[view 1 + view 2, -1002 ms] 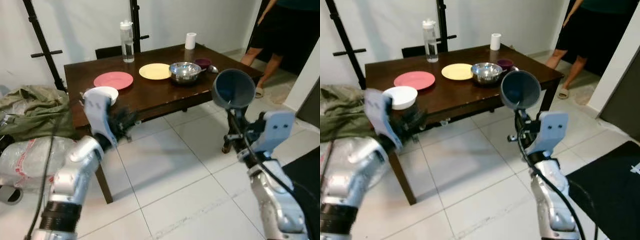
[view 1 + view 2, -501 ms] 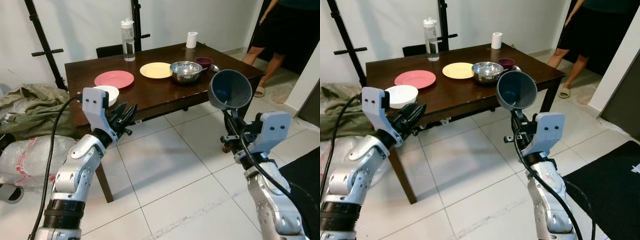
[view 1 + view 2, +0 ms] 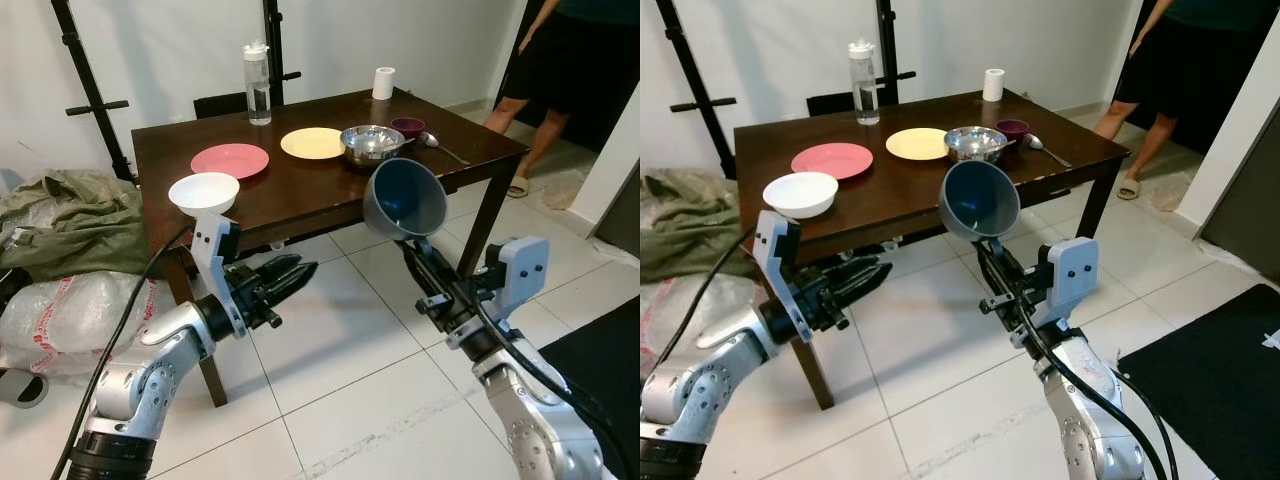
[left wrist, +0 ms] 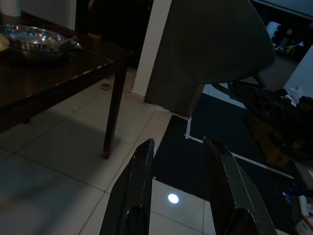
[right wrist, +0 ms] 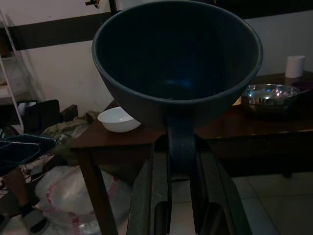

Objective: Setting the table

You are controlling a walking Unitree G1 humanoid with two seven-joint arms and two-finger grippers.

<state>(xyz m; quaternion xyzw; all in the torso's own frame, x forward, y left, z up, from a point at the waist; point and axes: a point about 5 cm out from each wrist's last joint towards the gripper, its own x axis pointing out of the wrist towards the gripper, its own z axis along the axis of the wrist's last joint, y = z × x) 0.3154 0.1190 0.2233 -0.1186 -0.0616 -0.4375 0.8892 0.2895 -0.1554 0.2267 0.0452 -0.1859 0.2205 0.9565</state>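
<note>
Right gripper (image 3: 992,272) is closed on the handle of a dark blue bowl (image 3: 981,200) and holds it up in the air, in front of the brown surface (image 3: 920,175). Left gripper (image 3: 290,272) is a little open and holds nothing. A white bowl (image 3: 204,191), pink plate (image 3: 230,160), yellow plate (image 3: 312,143) and shiny bowl (image 3: 371,142) sit on the surface.

head views: bright, even room light is falling on the white floor tiles (image 3: 340,330), sharp, no blur | dark table (image 3: 310,185) is casting a soft shadow beneath | metal bowl (image 3: 371,143) is catching glare | wrist views: dim and murky, a small light spot is reflecting off the floor
</note>
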